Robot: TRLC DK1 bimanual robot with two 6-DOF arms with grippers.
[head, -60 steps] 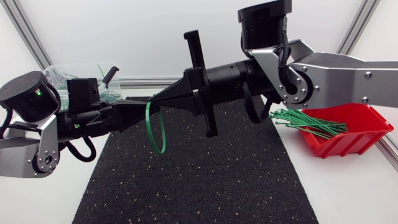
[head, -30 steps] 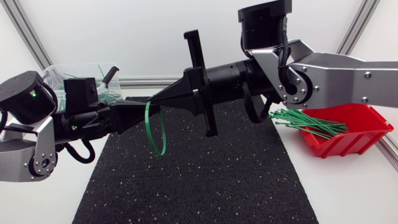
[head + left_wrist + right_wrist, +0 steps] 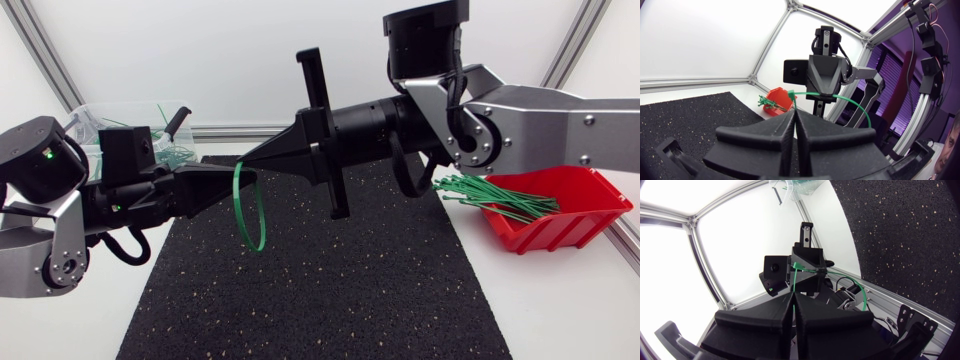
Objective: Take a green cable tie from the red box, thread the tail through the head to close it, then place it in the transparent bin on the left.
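Over black mat [image 3: 330,290] on white table [image 3: 560,300], gripping looped green cable tie [image 3: 237,205] with left tool [image 3: 230,180] and right tool [image 3: 247,160] both clenched, between transparent bin [image 3: 110,112] and red box [image 3: 590,215]

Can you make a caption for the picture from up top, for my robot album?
The left claw and right claw both pinch one looped green cable tie over the black mat.

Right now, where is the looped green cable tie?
In the head view the looped cable tie hangs left of centre above the black mat, held where the left gripper and right gripper meet.
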